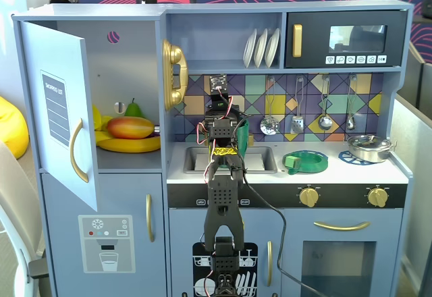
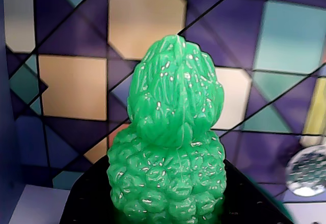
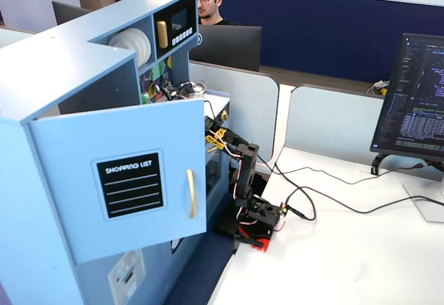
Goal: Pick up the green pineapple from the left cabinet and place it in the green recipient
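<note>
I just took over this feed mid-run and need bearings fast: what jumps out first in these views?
The bumpy all-green toy pineapple fills the wrist view, upright against the purple mosaic backsplash, apparently carried by the gripper. In a fixed view, the grey-blue cabinet door with the shopping-list panel hangs wide open at left, with an orange-red mango on yellow bananas inside. The black arm reaches over the small sink.
</note>
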Controlling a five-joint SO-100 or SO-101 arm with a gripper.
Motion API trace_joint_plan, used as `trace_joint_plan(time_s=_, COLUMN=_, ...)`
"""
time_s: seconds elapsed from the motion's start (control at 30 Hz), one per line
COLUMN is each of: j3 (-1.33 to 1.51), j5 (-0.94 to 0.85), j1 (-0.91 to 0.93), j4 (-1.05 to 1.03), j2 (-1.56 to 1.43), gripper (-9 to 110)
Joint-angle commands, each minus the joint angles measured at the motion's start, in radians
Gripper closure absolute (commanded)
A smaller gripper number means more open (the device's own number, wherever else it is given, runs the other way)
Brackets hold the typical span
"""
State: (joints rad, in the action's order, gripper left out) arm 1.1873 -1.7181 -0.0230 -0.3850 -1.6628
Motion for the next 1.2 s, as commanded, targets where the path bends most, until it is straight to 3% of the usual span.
trace_joint_plan(time_s=0.0, j3=-0.11, j5=0.008, j1=0.0, j4=0.041, j2=0.044, gripper=100)
trace_joint_plan(time_s=0.13, j3=-0.114, j5=0.08, j1=0.017, j4=0.038, j2=0.052, gripper=76)
trace_joint_plan(time_s=0.3, j3=-0.08, j5=0.121, j1=0.031, j4=0.075, j2=0.034, gripper=63)
trace_joint_plan(time_s=0.57, j3=0.052, j5=0.11, j1=0.037, j4=0.087, j2=-0.086, gripper=65)
trace_joint_plan(time_s=0.83, j3=0.715, j5=0.11, j1=0.041, j4=0.051, j2=-0.621, gripper=66)
trace_joint_plan(time_s=1.17, j3=1.325, j5=0.115, j1=0.044, j4=-0.031, j2=-1.183, gripper=67)
